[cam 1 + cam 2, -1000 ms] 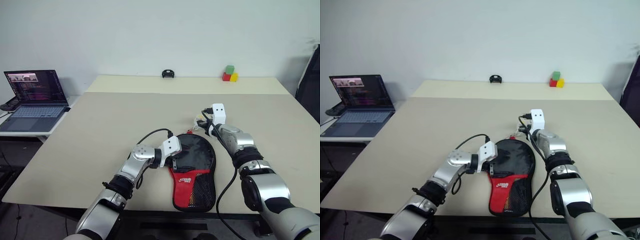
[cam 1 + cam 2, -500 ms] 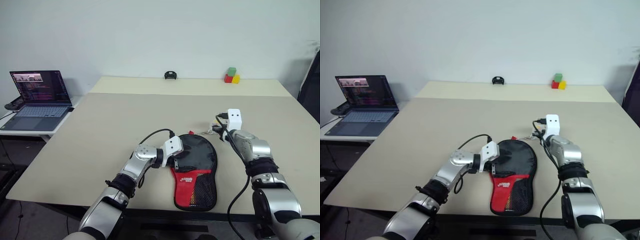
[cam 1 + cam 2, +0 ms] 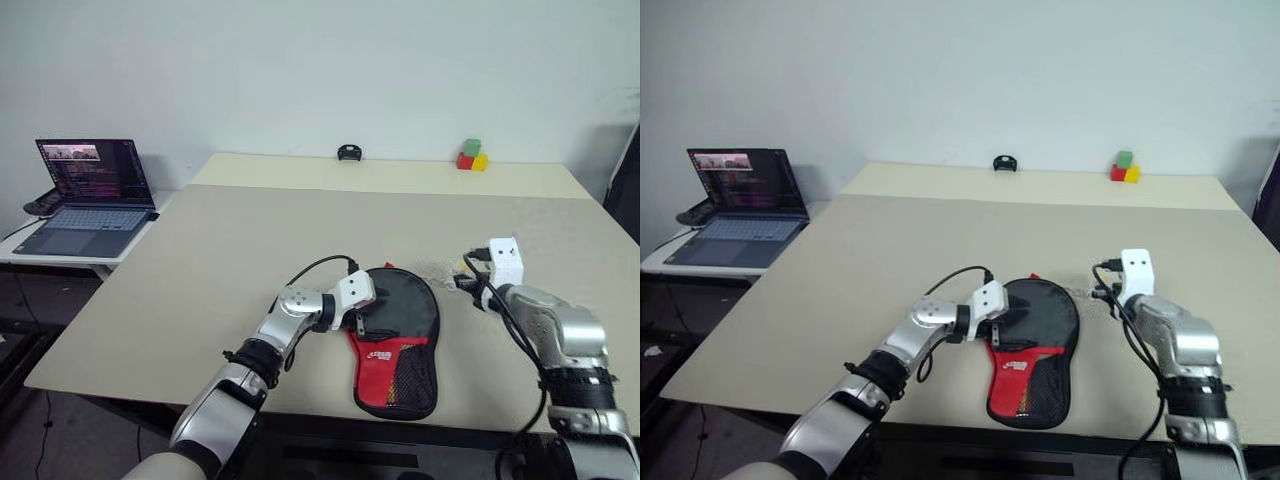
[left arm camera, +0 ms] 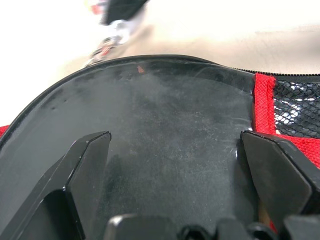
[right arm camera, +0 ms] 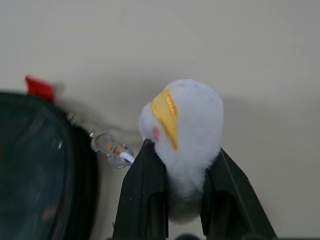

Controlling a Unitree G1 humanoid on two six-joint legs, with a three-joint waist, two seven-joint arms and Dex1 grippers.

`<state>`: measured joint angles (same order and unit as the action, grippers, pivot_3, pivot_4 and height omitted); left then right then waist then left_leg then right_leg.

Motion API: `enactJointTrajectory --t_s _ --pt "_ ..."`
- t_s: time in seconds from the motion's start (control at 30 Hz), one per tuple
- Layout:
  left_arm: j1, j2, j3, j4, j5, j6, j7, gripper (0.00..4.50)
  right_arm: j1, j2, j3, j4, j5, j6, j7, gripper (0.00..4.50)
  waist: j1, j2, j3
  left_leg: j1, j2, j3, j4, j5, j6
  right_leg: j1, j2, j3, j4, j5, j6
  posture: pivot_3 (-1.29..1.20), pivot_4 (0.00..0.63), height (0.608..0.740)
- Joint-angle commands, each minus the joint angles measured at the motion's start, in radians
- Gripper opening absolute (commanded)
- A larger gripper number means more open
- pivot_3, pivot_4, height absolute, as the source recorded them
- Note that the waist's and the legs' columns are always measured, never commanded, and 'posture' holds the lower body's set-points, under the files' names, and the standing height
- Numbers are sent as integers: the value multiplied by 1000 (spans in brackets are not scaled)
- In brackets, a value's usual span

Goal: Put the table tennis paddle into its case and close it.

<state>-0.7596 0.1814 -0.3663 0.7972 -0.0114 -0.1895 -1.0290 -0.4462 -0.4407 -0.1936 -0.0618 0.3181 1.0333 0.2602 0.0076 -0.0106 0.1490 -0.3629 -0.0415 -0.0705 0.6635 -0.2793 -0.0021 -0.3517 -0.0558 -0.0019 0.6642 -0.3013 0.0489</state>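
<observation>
Case [image 3: 395, 340] lies flat near the bench [image 3: 250, 240] front edge, apparently with the paddle inside. Left pincer [image 3: 357, 318], jaws apart, braces its 9 o'clock rim. Right pincer [image 5: 172, 195], at the case's 3 o'clock, clamps a white plush charm [image 5: 182, 135], likely tethered to the zip pull, for closing.

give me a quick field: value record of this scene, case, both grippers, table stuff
case: black and red case lying flat near the table's front edge, mesh pocket end toward the robot
left gripper: left gripper open, fingers spread over the case's black round part
right gripper: right gripper shut on a white plush charm, to the right of the case
charm link: short chain beside the charm, near the case's edge
table: beige table
far edge: coloured blocks, small black object
side desk: open laptop
</observation>
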Motion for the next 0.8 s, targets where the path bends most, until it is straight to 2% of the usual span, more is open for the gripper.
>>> enactJointTrajectory --t_s 0.03,0.3,0.43,0.8 --pt "53 23 -59 122 117 33 45 4500 41 -38 -57 -147 52 102 18 366 0 0 -1 0 0 -1 0 0 0 0 0 -1 -2 0 0 0 150 740" --pt "60 23 -60 119 117 30 37 4500 167 -69 -159 -356 206 351 96 365 5 0 -1 -3 0 -6 -2 0 0 0 -1 -7 -7 0 1 0 150 740" --pt "65 22 -61 116 118 30 34 4500 285 -119 -192 -491 329 449 200 358 8 0 -1 -3 0 -7 -3 0 0 0 -1 -8 -8 0 1 0 150 740" --pt "58 9 -68 125 123 26 30 4500 563 -290 -220 -610 481 402 400 357 12 -4 1 -5 1 -7 -5 0 0 2 -1 -10 -18 1 3 0 150 740"
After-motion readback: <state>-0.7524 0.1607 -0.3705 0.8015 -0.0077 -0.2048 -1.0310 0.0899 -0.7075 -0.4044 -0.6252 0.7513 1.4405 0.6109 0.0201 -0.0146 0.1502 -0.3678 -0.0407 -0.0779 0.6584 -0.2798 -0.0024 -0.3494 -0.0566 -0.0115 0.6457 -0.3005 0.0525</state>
